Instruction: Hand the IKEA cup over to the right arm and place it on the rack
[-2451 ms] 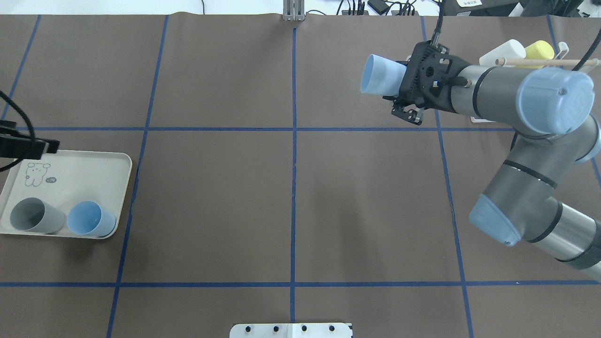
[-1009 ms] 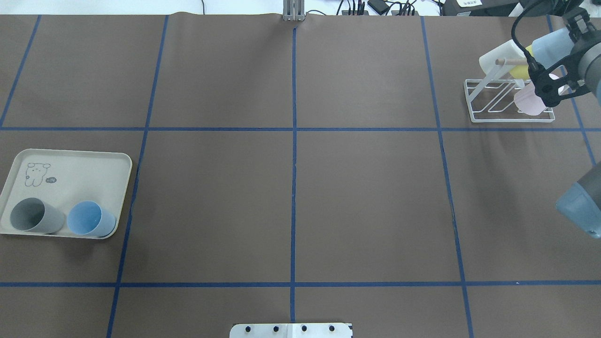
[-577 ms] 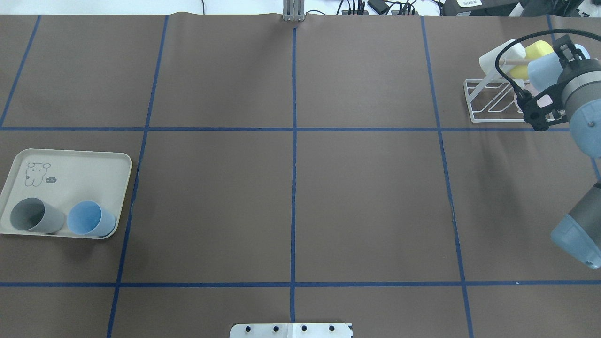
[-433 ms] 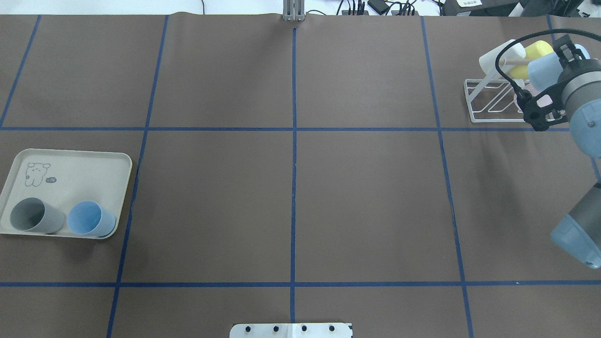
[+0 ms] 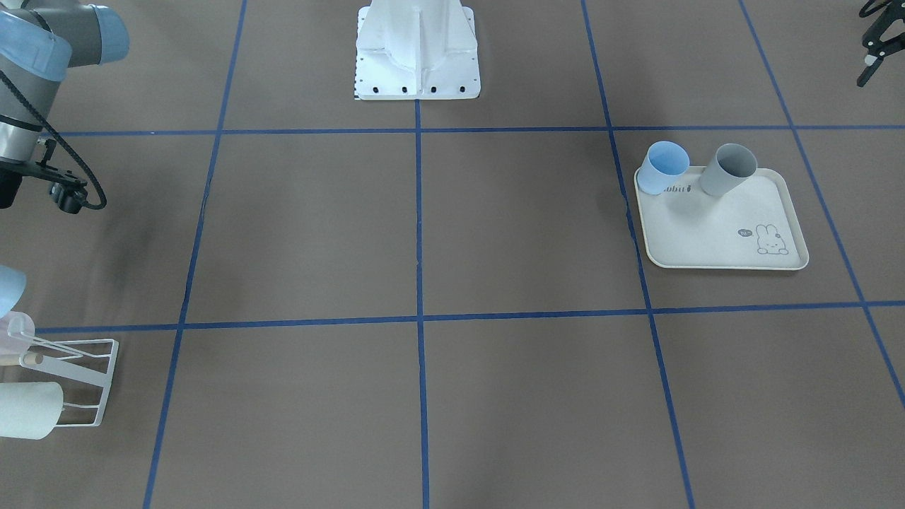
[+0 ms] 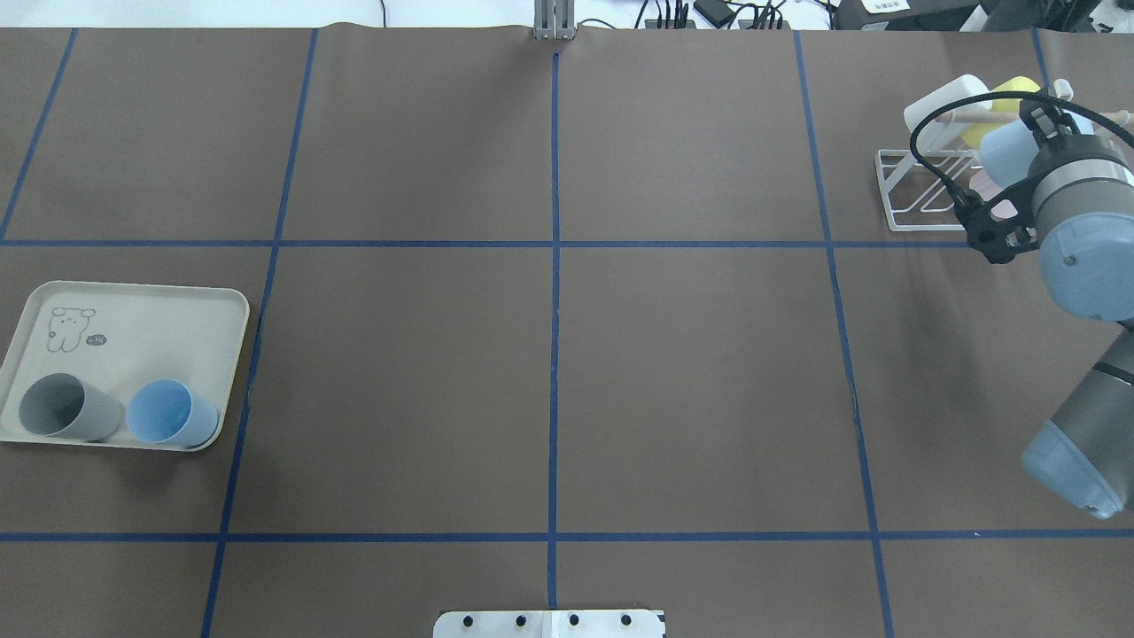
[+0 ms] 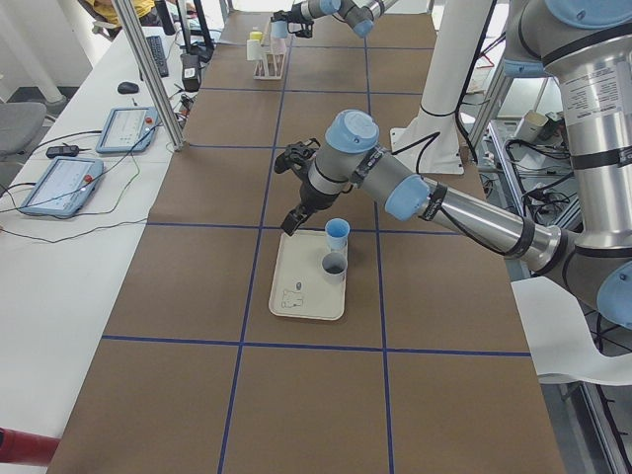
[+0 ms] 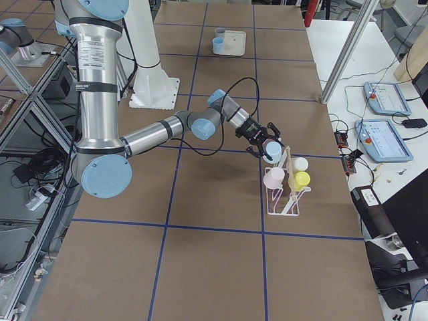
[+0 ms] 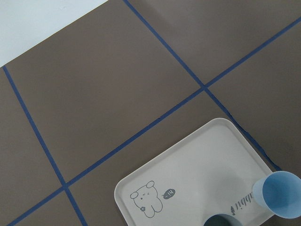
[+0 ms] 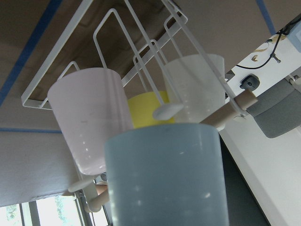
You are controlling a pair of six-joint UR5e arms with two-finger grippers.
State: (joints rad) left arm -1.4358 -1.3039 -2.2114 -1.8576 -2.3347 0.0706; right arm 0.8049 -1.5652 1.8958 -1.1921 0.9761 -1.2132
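The right gripper (image 8: 267,145) is squeezing the light blue cup (image 10: 164,174), pointing it at the rack's (image 6: 921,229) bare prong (image 10: 167,111) close ahead.

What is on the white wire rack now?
Three cups hang on the rack: a pink cup, a yellow cup and a white cup. The right gripper holds a blue cup at the rack; whether a prong is inside it is hidden.

tray (image 9: 188,160) | bubble beside rabbit drawing (image 9: 143,204): "hi" | edge lettering: "…bbit", perhaps "rabbit", start hidden
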